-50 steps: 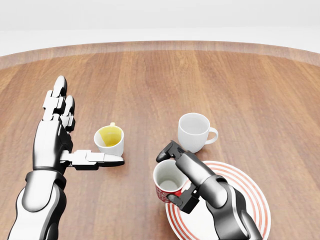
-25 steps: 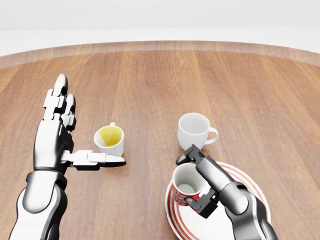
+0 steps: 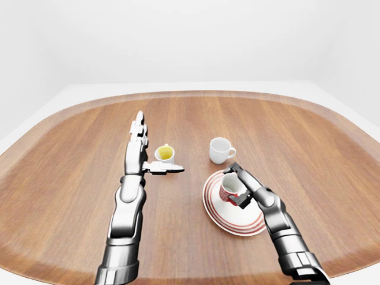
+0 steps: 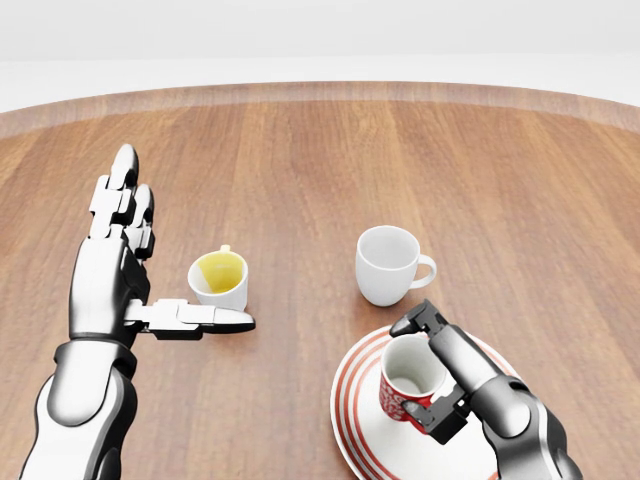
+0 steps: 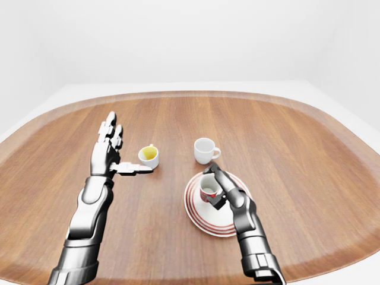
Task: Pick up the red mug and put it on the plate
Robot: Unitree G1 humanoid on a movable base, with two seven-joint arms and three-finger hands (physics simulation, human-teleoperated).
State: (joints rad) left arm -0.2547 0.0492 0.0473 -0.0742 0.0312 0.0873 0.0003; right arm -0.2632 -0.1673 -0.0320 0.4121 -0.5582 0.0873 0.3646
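Over the striped plate (image 4: 350,420), red mug (image 4: 405,385) with white inside, right-hand fingers (image 4: 420,322) gripping it, left-hand fingers (image 4: 125,190) spread

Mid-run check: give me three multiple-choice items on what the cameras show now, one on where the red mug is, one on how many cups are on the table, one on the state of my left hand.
1. Where is the red mug?
A. Beside the yellow cup
B. Over the striped plate, in the right hand
C. At the table's far edge

2. How many cups are in view in all?
A. Two
B. Three
C. Four

3. What state is the left hand in?
A. Open, fingers straight, thumb out
B. Closed on the yellow cup
C. Closed on the white cup

Answers:
1. B: the right hand grips the mug within the rim of the plate; whether the mug touches the plate is unclear.
2. B: red mug, yellow cup, white cup.
3. A: the left hand is flat, its thumb extending below the yellow cup in the head view, holding nothing.
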